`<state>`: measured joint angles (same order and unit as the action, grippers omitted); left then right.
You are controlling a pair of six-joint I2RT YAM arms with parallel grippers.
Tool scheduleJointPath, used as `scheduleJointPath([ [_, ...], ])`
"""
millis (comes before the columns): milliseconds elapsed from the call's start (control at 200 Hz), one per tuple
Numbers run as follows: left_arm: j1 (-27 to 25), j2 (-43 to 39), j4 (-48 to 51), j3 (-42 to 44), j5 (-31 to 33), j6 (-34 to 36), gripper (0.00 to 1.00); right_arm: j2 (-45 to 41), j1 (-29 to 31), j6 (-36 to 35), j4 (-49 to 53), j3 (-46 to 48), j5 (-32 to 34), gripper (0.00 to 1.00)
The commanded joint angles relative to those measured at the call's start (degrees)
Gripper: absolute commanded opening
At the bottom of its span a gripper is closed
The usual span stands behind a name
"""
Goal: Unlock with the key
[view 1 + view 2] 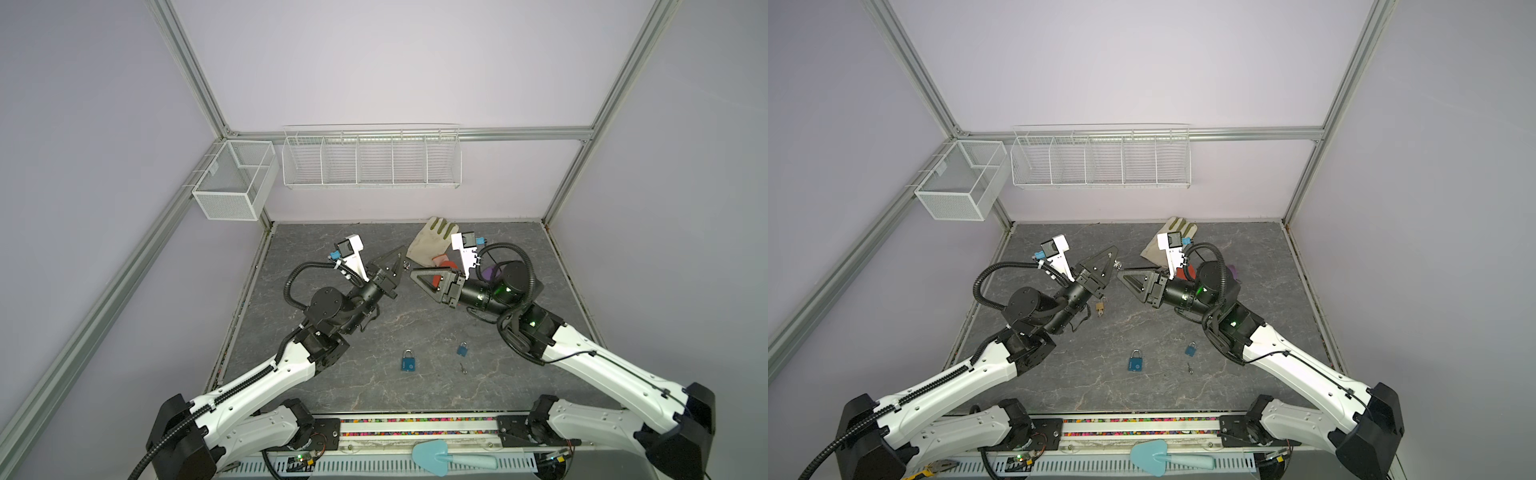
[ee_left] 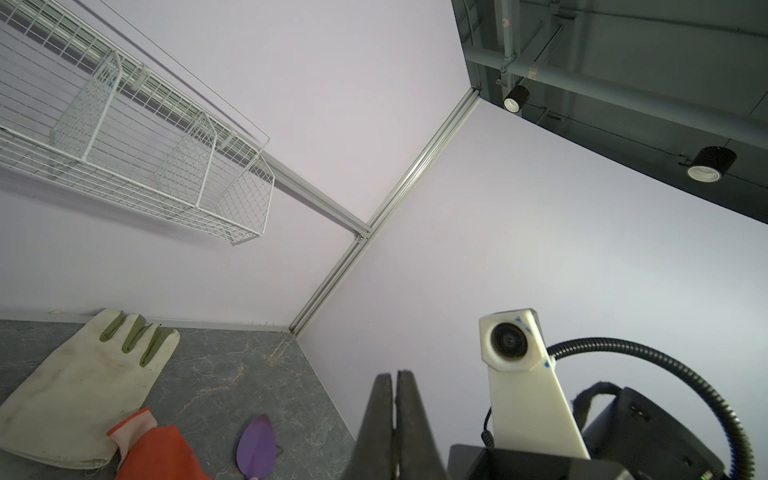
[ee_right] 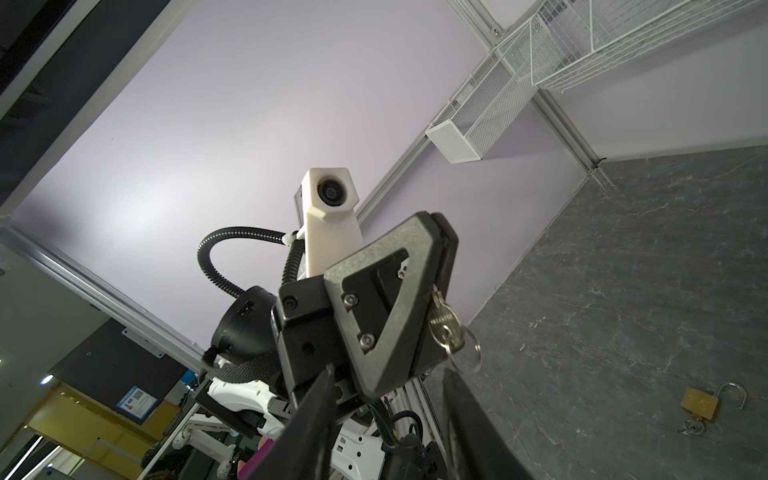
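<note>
On the left, the left gripper point(image 3: 435, 222) is raised above the dark, stone-veined surface point(image 1: 332, 386). Its matte black triangular jaws are pressed together on the blade of a small silver key point(image 3: 444, 322). The key's long axis runs crosswise to the jaws, so its bow and thin wire ring point(image 3: 471, 353) stick out sideways toward the other arm. Under the left arm lies a brass padlock point(image 1: 1099, 307), a squat brushed-metal block whose steel shackle is already swung open. I judge it needs no unlocking. Nearer the middle, close to the front edge, the larger blue padlock point(image 1: 408, 360) lies flat with a smooth painted body and its shackle seated. It is well apart from both grippers and roughly between the two arms. The right gripper point(image 1: 415, 275) points straight at the held key with its jaws partly apart and nothing between them. The ring hangs just past their tips, so the coming move seems to turn on that short gap, whether as a handover or as a steadying grip. Further right, the smaller blue padlock point(image 1: 462, 349) sits nearer the right arm, with a loose key point(image 1: 462, 367) just beside it. At the back lies a limp cream glove point(image 1: 430, 241) of soft, creased fabric.
</note>
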<state>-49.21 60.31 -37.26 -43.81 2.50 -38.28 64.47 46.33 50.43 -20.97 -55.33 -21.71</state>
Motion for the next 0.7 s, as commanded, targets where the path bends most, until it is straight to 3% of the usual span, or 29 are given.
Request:
scheduleJointPath([
  [0,-0.3,-1.0,-1.8,0.1,-0.8,0.7,0.00,1.4,-0.4,-1.1,-0.5,-1.4,0.1,0.41],
  [395,-0.7,-0.8,-3.0,-0.3,-1.7,-1.2,0.00,4.0,-1.2,-0.7,-6.5,-1.5,-2.8,0.37],
  [695,-1.5,-0.3,-4.0,-0.8,-1.9,-1.8,0.00,5.3,-1.7,0.2,-9.2,-1.5,-4.0,0.29],
])
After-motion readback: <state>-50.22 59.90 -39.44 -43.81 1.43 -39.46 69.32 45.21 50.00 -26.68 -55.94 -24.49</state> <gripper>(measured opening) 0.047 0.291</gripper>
